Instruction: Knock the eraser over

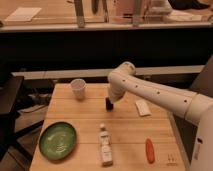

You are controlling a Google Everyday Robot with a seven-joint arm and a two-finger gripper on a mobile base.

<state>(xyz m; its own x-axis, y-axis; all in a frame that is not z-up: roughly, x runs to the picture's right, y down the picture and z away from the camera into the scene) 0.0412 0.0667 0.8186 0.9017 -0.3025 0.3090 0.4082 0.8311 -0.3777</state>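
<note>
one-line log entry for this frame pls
phase: approach | gripper: right above eraser, fingers hidden | eraser: upright, between white cup and white pad | knock: not done
</note>
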